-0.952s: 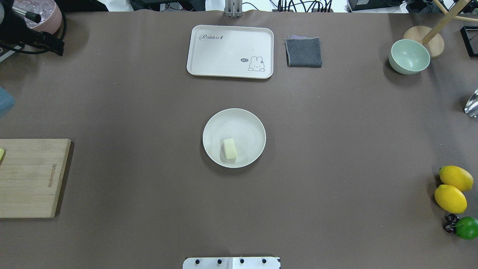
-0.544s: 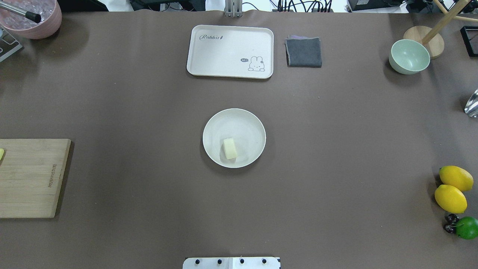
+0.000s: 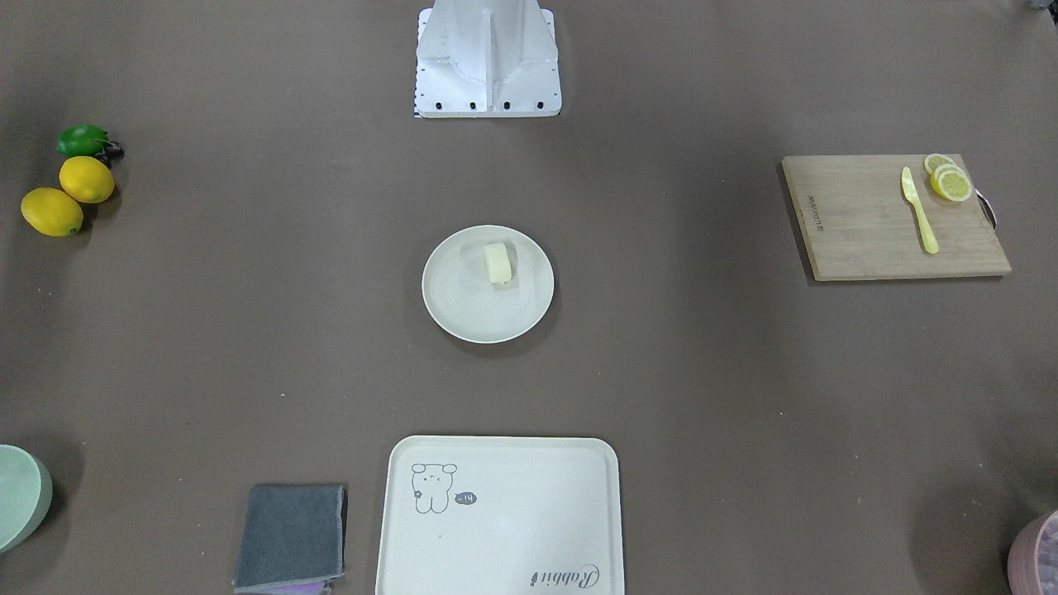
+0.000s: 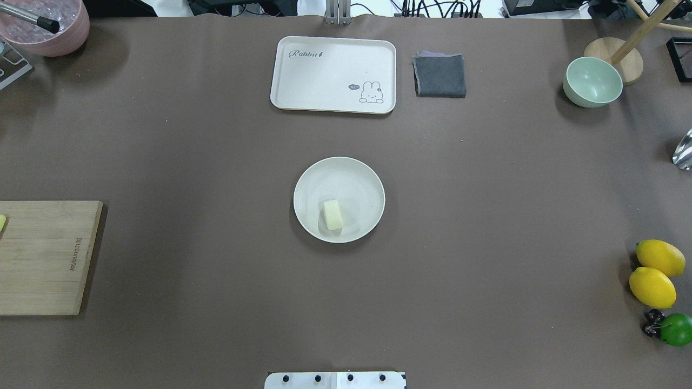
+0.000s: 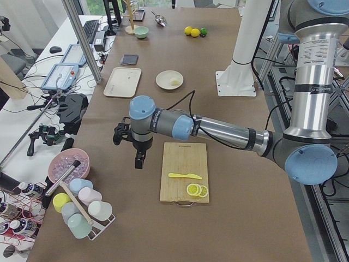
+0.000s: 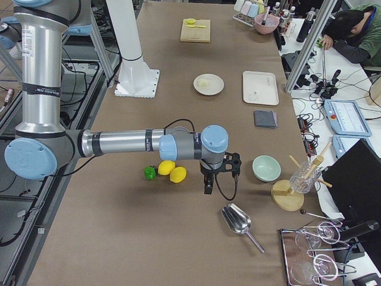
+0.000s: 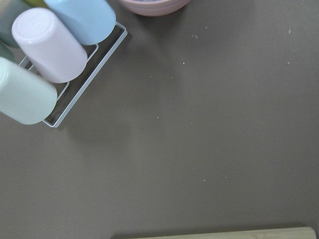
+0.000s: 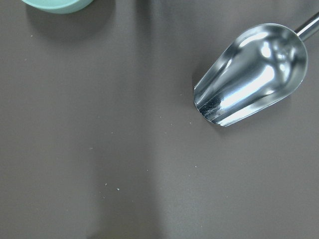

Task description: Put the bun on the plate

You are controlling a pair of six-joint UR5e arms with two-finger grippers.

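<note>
The bun point(image 4: 333, 215) is a small pale cream block lying on the round cream plate point(image 4: 354, 178) at the table's middle, on the side nearer the robot; nothing touches it. The front-facing view shows the same bun point(image 3: 498, 263) on the plate point(image 3: 471, 314). My left gripper point(image 5: 139, 159) hangs over bare table near the cutting board, far from the plate. My right gripper point(image 6: 208, 185) hangs beside the lemons, also far away. Both show only in the side views, so I cannot tell whether they are open or shut.
A rabbit tray point(image 4: 333, 74) and a grey cloth point(image 4: 439, 75) lie beyond the plate. A mint bowl point(image 4: 592, 82), a metal scoop point(image 8: 251, 74) and lemons point(image 4: 652, 287) are on the right. The cutting board point(image 3: 893, 216), a cup rack point(image 7: 47, 55) and a pink bowl point(image 4: 46, 24) are on the left.
One second ago my left arm's dark wrist covered the pink bowl at the far-left corner of the overhead view. It has since drawn out of that view. The bun and plate have not moved.
</note>
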